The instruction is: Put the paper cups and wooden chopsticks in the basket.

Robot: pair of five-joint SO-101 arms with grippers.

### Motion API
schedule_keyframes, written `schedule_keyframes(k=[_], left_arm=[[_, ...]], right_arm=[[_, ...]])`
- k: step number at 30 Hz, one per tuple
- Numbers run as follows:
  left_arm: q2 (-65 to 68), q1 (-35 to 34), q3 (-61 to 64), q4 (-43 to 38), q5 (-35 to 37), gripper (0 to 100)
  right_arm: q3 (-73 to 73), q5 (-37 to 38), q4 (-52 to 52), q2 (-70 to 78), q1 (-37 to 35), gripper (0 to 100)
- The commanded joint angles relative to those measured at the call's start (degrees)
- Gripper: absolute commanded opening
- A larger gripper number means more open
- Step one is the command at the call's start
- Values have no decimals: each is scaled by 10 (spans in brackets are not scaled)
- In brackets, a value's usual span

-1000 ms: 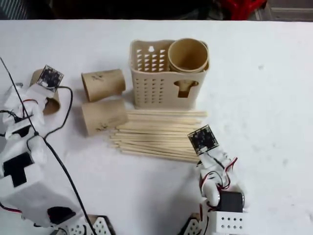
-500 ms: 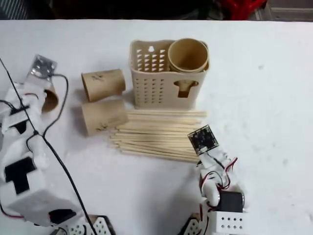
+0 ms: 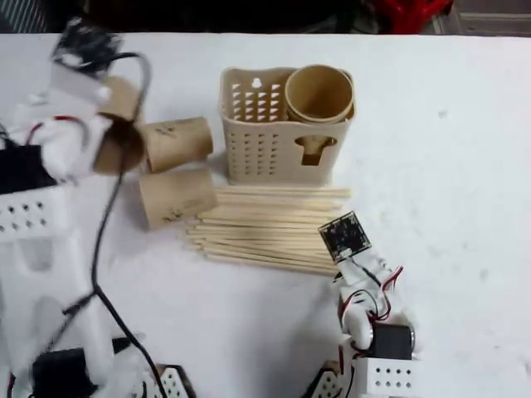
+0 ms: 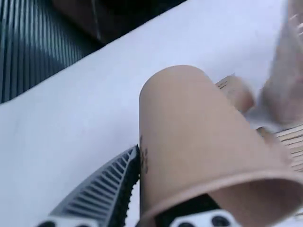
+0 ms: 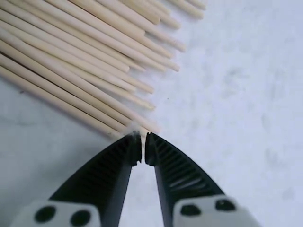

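The left pincer [image 4: 158, 198], gripping a paper cup [image 4: 199, 137], has lifted it toward the basket [image 3: 257, 153], while the right pincer [image 5: 143, 142] sits closed by the chopsticks [image 5: 85, 61].

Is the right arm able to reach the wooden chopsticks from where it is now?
Probably yes. The right gripper sits at the ends of the chopsticks, nothing between; its jaws are shut and would need opening.

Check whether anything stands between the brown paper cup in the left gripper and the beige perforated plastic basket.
Yes. Another brown paper cup lies on its side between the held cup and the basket's wall; lifted over it, the path looks clear.
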Motion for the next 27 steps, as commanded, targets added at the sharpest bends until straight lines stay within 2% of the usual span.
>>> schedule_keyframes(k=[1,7,10,14,20,27], left_arm=[[-7,153,-192,88,77,20],[92,343,-311,106,126,23],[154,396,-352,105,129,35],[267,400,-418,99,165,105],[393,383,-557,118,169,92],[449,383,-679,154,169,86]], right_arm=[[4,7,-11,-4,0,31],[5,7,-11,-4,0,33],[6,7,-11,-4,0,33],[6,7,-11,-4,0,33],[6,7,-11,-4,0,33],[6,7,-11,-4,-1,34]])
